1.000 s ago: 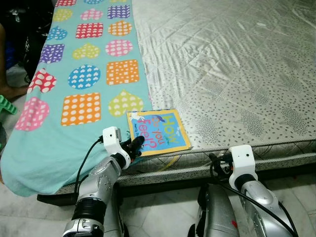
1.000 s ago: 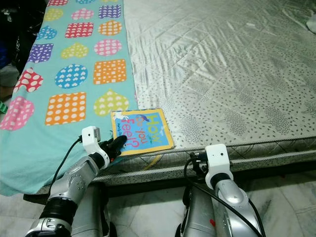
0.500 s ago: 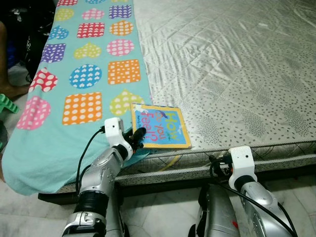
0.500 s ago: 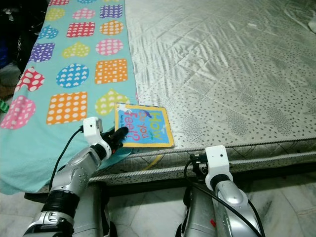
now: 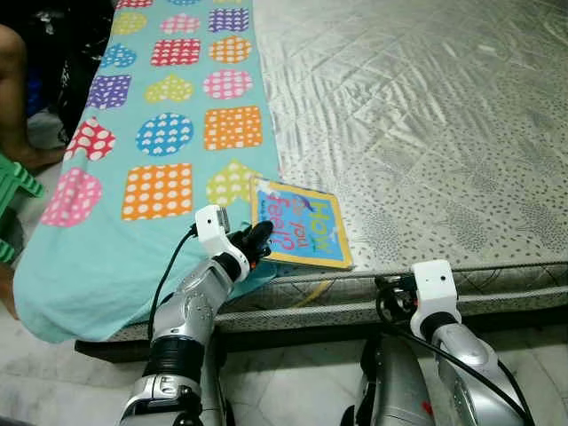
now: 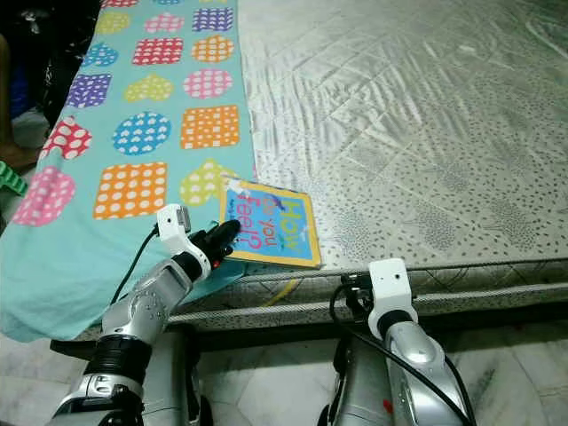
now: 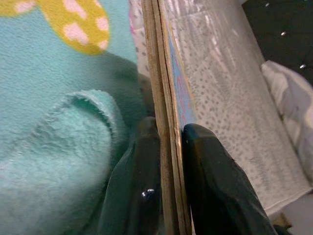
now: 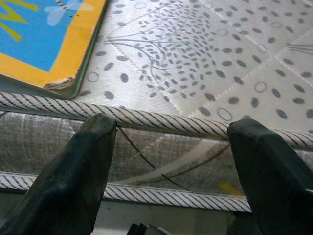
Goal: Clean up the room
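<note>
The left gripper (image 5: 256,240) reaches up from the bed's edge, its two black fingers (image 7: 146,191) clamped on the near left corner of the flat blue-and-yellow picture book (image 5: 304,225). Since a second ago the book has swung clockwise. It is held tilted at the front edge of the grey patterned mattress (image 5: 426,115), its corner overlapping the turquoise blanket with coloured shapes (image 5: 160,169). The right gripper (image 8: 171,161) hangs below the mattress edge, fingers spread wide.

Silver arms, white wrist blocks, black cables, black fingers (image 7: 215,181).
</note>
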Robot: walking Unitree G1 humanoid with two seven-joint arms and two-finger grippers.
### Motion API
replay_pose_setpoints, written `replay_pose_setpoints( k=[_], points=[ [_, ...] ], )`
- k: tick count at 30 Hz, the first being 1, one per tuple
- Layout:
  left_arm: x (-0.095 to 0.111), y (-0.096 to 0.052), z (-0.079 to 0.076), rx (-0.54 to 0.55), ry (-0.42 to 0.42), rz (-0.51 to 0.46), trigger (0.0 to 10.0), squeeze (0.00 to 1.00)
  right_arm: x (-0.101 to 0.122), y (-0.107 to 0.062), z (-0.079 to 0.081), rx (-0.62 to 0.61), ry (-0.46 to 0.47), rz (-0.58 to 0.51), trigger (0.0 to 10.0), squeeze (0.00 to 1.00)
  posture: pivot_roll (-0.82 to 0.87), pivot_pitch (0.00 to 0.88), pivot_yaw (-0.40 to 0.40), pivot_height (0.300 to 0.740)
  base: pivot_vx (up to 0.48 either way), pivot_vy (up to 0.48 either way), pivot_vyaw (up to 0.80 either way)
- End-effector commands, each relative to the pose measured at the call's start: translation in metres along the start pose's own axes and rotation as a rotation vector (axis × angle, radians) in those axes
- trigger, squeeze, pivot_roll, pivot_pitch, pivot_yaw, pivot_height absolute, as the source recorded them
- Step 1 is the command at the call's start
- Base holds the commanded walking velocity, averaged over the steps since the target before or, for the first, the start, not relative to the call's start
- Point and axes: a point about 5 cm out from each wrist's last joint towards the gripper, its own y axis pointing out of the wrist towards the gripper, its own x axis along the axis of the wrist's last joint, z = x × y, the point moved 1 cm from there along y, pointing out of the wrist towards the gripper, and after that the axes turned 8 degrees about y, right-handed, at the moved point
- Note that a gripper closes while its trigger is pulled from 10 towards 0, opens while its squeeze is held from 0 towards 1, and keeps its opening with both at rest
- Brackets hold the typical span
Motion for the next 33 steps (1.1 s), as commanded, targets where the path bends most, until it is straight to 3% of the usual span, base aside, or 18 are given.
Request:
replay_pose_setpoints(
  k=[1,2,4,7,16,21,26,27,29,30,33],
  points=[
    [-0.003,0.002,-0.004,-0.026,-0.029,0.022,2.7,0.00,-0.004,-0.001,0.000,-0.005,-0.005,0.010,10.0,0.00,-0.16,0.150,0.029,0.531,0.000,0.000,0.00],
    [-0.001,0.003,-0.008,-0.045,-0.036,0.022,3.1,0.00,-0.004,-0.001,0.000,-0.004,-0.007,0.009,10.0,0.00,-0.16,0.150,0.029,0.531,0.000,0.000,0.00],
    [0.000,0.004,-0.011,-0.064,-0.043,0.019,2.9,0.00,-0.004,-0.001,-0.001,-0.005,-0.008,0.010,10.0,0.00,-0.16,0.148,0.027,0.531,0.000,0.000,0.00],
    [0.001,0.004,-0.010,-0.048,-0.046,0.022,0.5,0.00,-0.004,-0.001,0.000,-0.004,-0.010,0.010,10.0,0.00,-0.16,0.147,0.028,0.531,0.000,0.000,0.00],
    [-0.003,0.004,0.004,0.043,-0.215,0.018,0.0,0.00,-0.004,0.001,0.000,-0.007,-0.014,0.012,10.0,0.00,-0.16,0.134,0.030,0.531,0.000,0.000,0.00],
    [-0.001,0.001,0.009,0.051,-0.246,-0.017,0.0,0.00,-0.004,0.003,0.000,-0.008,-0.012,0.007,10.0,0.00,-0.16,0.117,0.032,0.531,0.000,0.000,0.00],
    [0.013,-0.010,0.012,0.040,-0.129,-0.138,0.0,0.00,0.006,0.006,0.002,-0.006,0.034,-0.057,10.0,0.00,-0.15,0.081,0.038,0.531,0.000,0.000,0.00],
    [0.019,-0.019,0.014,0.053,-0.060,-0.186,0.0,0.00,0.012,0.007,0.003,-0.008,0.120,-0.093,10.0,0.00,-0.14,0.066,0.042,0.531,0.000,0.000,0.00],
    [0.022,-0.022,0.015,0.058,-0.024,-0.200,0.0,0.00,0.015,0.009,0.005,-0.009,0.173,-0.107,10.0,0.00,-0.13,0.059,0.044,0.531,0.000,0.000,0.00],
    [0.024,-0.031,0.018,0.087,0.015,-0.219,0.0,0.00,0.016,0.012,0.007,-0.018,0.255,-0.103,10.0,0.00,-0.12,0.037,0.049,0.531,0.000,0.000,0.00],
    [0.025,-0.043,0.021,0.124,0.104,-0.229,0.0,0.00,0.020,0.017,0.014,-0.013,0.341,-0.103,10.0,0.00,-0.12,0.020,0.056,0.531,0.000,0.000,0.00]
  ],
)
